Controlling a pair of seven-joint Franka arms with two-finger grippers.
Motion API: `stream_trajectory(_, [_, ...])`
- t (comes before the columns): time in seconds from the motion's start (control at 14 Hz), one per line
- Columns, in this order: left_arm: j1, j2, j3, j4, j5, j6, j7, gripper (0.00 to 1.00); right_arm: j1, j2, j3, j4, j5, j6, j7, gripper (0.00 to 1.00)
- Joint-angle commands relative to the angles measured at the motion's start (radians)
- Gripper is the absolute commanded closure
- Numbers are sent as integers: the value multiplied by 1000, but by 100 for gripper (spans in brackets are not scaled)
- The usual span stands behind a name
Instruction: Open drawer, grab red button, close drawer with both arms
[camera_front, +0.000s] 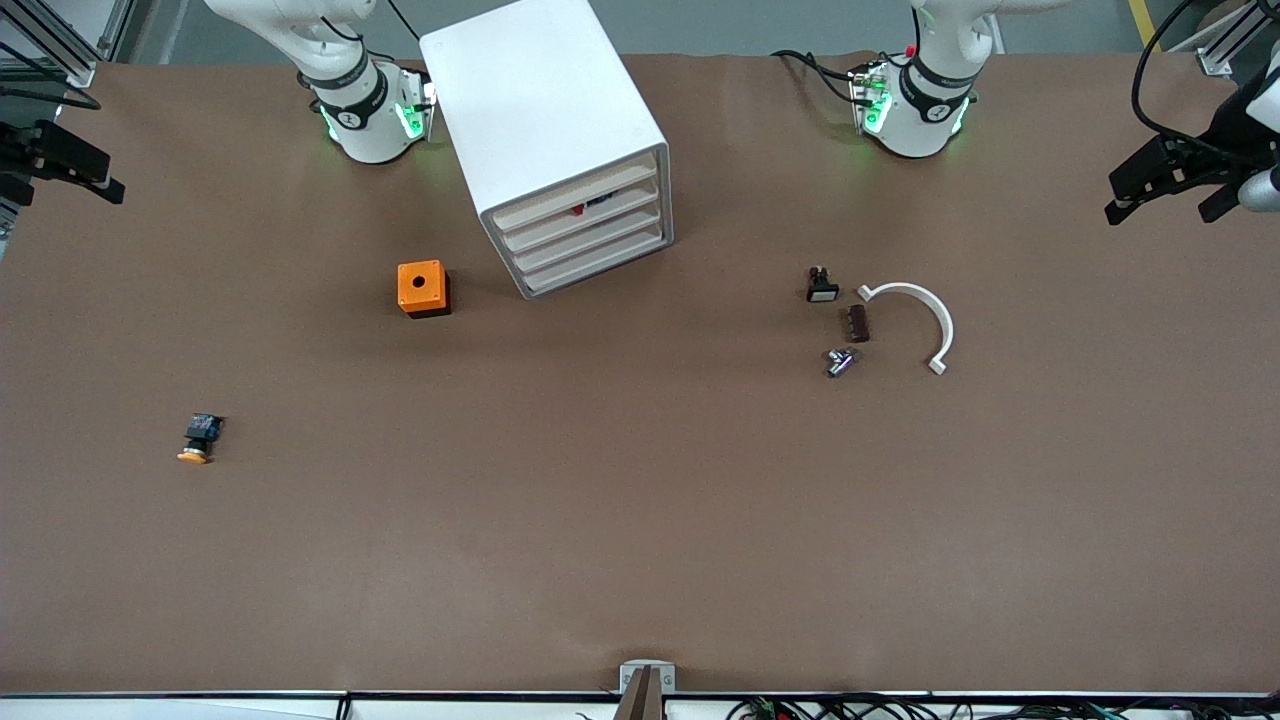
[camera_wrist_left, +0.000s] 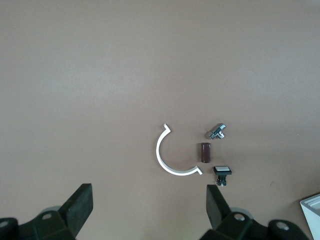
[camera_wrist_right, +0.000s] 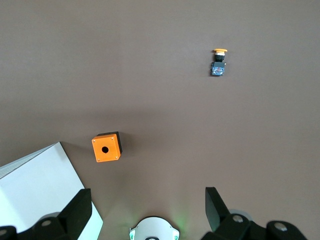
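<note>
Evidently no step of the task had begun: all four drawers of the cabinet (camera_front: 560, 130) were shut, and both arms were raised at the two ends of the desk (camera_front: 640, 520). The drawer (camera_front: 580, 203) holding the button (camera_front: 577, 210) appeared to be the second from the top, where a red cap showed through the gap above its front. The cabinet stood between the two arm bases, its drawer fronts facing the front camera.

The left gripper (camera_front: 1165, 190) hung over the desk edge at the left arm's end, well apart from the cabinet; its fingers (camera_wrist_left: 80, 202) were fully spread and held nothing. The right gripper (camera_front: 65, 165) hung over the desk edge at the right arm's end, fingers (camera_wrist_right: 77, 207) likewise fully spread and empty.

The next move likely called for one gripper to descend to that drawer's front and pull it out, while the second arm steadied the cabinet or stood ready to reach in. The yellow-capped button (camera_front: 199, 438), lying well apart from the cabinet and nearer the front camera, was not the target
</note>
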Motion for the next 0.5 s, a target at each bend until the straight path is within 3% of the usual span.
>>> stream_trajectory(0.0, [14, 4, -5, 9, -13, -11, 16, 0, -20, -14, 3, -7, 23, 6, 14, 0])
stream_trajectory(0.43, [16, 12, -1, 9, -11, -14, 7, 0, -19, -17, 6, -4, 26, 33, 12, 0])
